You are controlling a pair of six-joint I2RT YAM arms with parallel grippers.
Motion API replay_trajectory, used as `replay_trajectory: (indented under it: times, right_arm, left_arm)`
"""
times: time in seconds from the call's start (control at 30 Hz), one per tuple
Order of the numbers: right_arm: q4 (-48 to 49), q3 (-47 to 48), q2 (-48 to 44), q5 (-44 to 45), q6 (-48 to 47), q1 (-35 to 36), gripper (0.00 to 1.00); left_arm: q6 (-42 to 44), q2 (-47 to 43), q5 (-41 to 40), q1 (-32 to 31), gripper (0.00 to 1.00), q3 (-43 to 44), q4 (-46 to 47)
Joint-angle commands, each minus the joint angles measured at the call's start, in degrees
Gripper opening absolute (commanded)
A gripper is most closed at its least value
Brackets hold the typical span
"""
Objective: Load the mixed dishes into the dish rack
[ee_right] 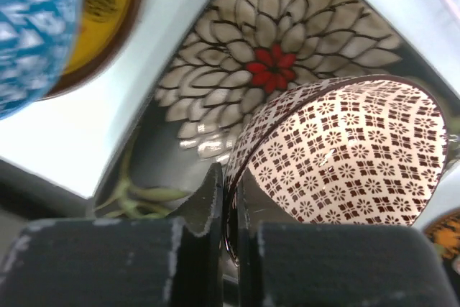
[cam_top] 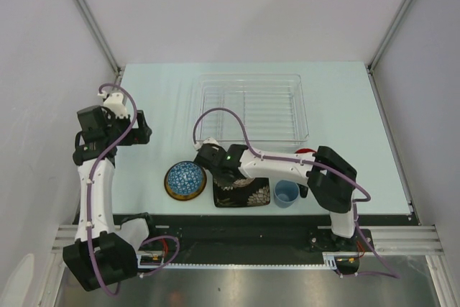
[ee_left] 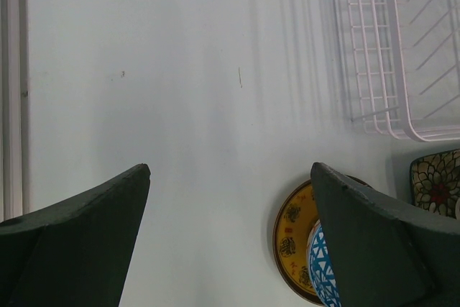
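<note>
The right pincer (ee_right: 228,199) is closed on the near rim of the beige patterned bowl (ee_right: 345,156), one finger inside the wall and one outside. The bowl is held tilted over the black square floral plate (ee_right: 244,70); whether its foot touches the plate cannot be told.

A slip is judged the main risk. Only a thin edge of glazed wall is pinched, so the bowl could swing or drop onto the plate if lifted quickly.

Just beside the plate, the blue mosaic bowl (cam_top: 184,177) is stacked on the yellow dark-rimmed saucer (ee_left: 291,231). The small light-blue cup (cam_top: 286,193) is set at the plate's other side. Either could be knocked by a swinging bowl.

The white wire dish rack (cam_top: 248,77) lies farther back on the bench (cam_top: 144,91), with no dishes seen in it. Its near wall would have to be cleared on the way in.

The left pincer (ee_left: 230,170) is held wide open above the bench, gripping nothing, apart from that path.
</note>
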Motion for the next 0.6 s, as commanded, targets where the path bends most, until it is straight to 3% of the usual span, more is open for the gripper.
replay_trajectory:
  times: [0.0,0.1,0.3,0.37,0.47,0.5,0.57]
  right_arm:
    - [2.2,0.0,-3.9,-3.6,0.3,-1.2,0.0]
    - [1.7,1.8,-8.2,-6.3,-0.2,-1.8,0.0]
    - [-2.1,14.5,-14.1,-16.5,-1.2,-6.4,0.0]
    - [-1.1,19.5,-16.0,-26.2,0.2,-9.6,0.0]
    - [5.0,21.8,-17.0,-39.3,8.6,-18.3,0.0]
    - [11.8,20.9,-17.2,-46.3,11.3,-20.2,0.0]
    - [20.7,17.4,-18.3,-50.5,19.1,-25.1,0.0]
  left_arm:
    - [1.5,-0.5,0.2,0.8,1.0,1.7,0.7]
    - [1.6,-0.5,0.1,0.8,1.0,1.3,1.2]
    - [1.4,-0.2,0.5,0.9,1.0,1.0,1.6]
    - [1.4,-0.1,0.4,1.0,1.0,0.8,1.6]
    - [0.9,-0.1,0.3,0.9,1.0,0.3,2.1]
    - [0.9,-0.1,0.2,0.9,1.0,0.1,2.3]
    - [0.6,-0.2,0.2,1.0,1.0,-0.3,2.4]
